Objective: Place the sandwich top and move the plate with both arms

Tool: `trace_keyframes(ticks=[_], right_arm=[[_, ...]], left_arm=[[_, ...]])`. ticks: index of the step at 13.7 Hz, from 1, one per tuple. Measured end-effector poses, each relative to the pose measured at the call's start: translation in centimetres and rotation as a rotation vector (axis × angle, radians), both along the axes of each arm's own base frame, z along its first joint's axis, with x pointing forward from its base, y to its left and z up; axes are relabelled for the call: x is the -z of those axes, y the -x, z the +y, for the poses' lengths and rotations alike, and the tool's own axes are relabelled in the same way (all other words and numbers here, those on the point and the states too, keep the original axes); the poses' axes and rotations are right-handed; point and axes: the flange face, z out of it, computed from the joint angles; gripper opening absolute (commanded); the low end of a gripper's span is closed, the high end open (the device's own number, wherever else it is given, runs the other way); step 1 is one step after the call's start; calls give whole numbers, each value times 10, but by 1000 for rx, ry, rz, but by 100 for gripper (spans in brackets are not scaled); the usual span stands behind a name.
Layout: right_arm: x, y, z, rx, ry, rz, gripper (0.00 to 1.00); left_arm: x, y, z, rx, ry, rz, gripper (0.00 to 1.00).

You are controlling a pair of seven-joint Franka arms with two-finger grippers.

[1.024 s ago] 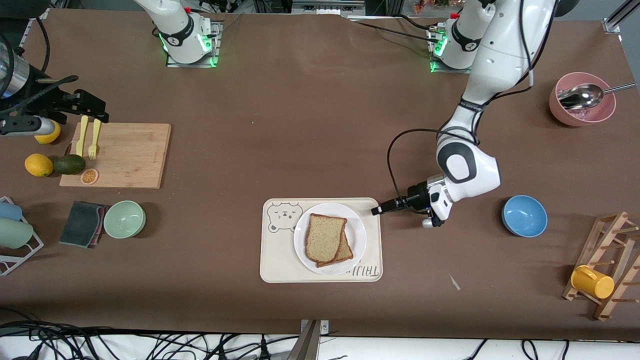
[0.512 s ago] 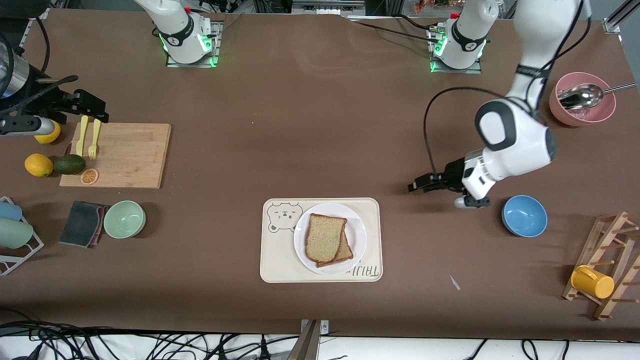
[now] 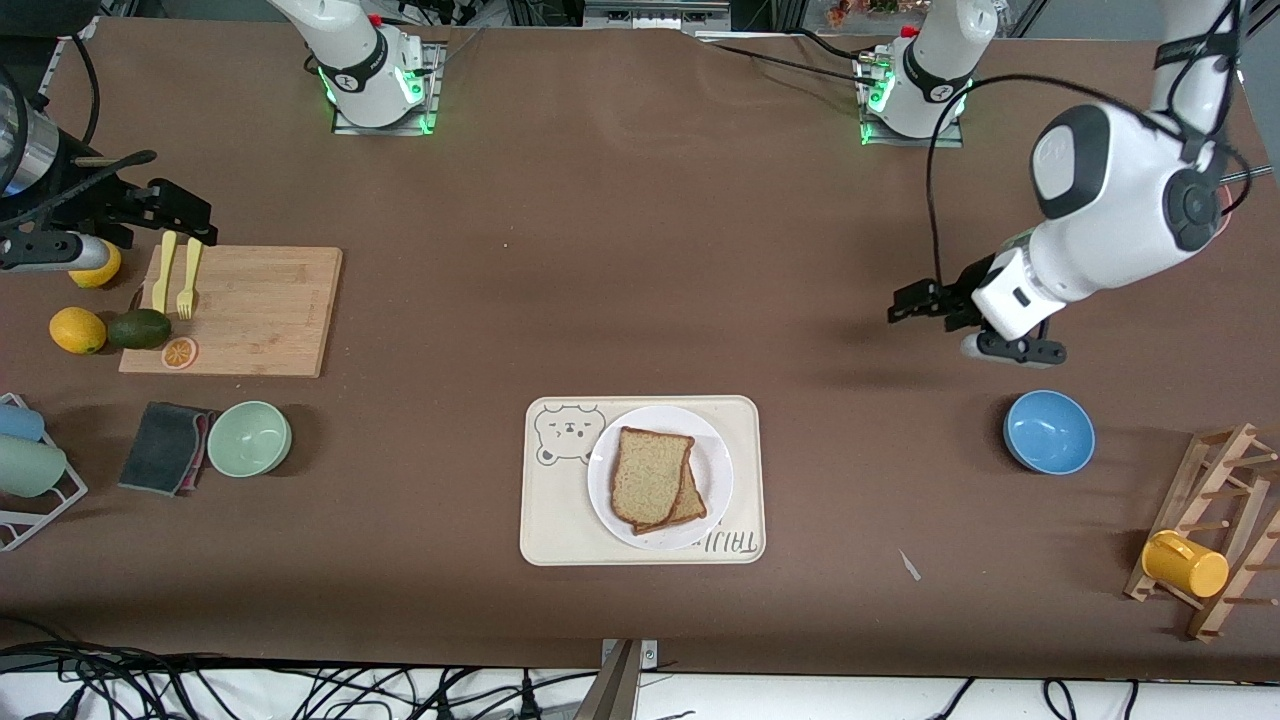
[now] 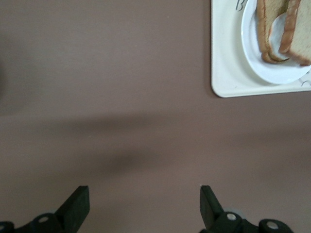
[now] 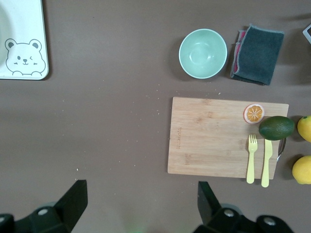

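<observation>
The white plate (image 3: pixel 718 470) rests on the cream bear tray (image 3: pixel 560 525) near the table's middle. The sandwich top (image 3: pixel 648 472), a plain tan slice, lies on the plate over a lower slice (image 3: pixel 692 508) that peeks out beneath it. My left gripper (image 3: pixel 905 305) is open and empty, over bare table between the tray and the left arm's base. In the left wrist view my left gripper (image 4: pixel 144 204) shows the plate (image 4: pixel 262 65), the top slice (image 4: pixel 299 34) and the lower slice (image 4: pixel 266 29). My right gripper (image 5: pixel 141 204) is open and empty, over bare table.
A blue bowl (image 3: pixel 1048 430) and a wooden rack with a yellow mug (image 3: pixel 1185 563) are toward the left arm's end. A cutting board (image 3: pixel 250 310), mint bowl (image 3: pixel 249 438) and grey cloth (image 3: pixel 163 446) are toward the right arm's end.
My left gripper has left the tray's edge, rising and swinging toward the left arm's end of the table. The plate and bread have not moved.
</observation>
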Motion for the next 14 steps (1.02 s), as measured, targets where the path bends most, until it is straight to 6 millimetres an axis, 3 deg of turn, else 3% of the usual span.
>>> trace_keyframes(ticks=[8,11,14], right_arm=[[0,0,0,-1,0,0,100],[0,0,0,-2,0,-1,100],[-3,0,1,-4,0,-6,100]], left_arm=[[-138,26,24,97,-201,88,100],[-170,31,35,58,-224,75,100],[-188,36,46,9,-245,55,100]])
